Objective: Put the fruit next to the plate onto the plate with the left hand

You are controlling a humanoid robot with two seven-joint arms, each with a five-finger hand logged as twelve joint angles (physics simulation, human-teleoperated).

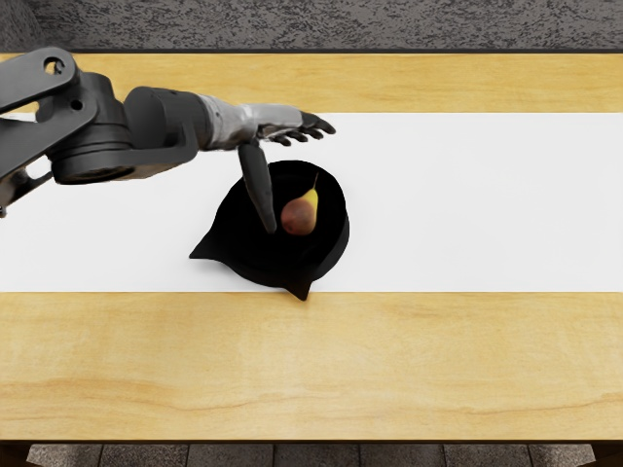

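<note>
One pear [301, 213] is all the fruit I count in the head view. It lies on the single black plate [243, 255], a little right of the plate's middle, with its thin stem pointing toward the far rim. Its skin runs from yellow at the neck to red-brown at the belly. The plate sits on one white strip [487, 204] that crosses the wooden worktop [311, 360] from side to side, with bare wood showing along both its near and far edges.

One arm [146, 126] shows on my screen, coming in from the left edge, so this is the left hand [282, 127]. It hangs over the plate's far rim, released, with its four dark fingers [313, 124] stretched out to the right and grasping nothing. Its thumb [259, 190] reaches down across the plate, and the tip ends just beside the pear's left side. I cannot tell whether they touch.
</note>
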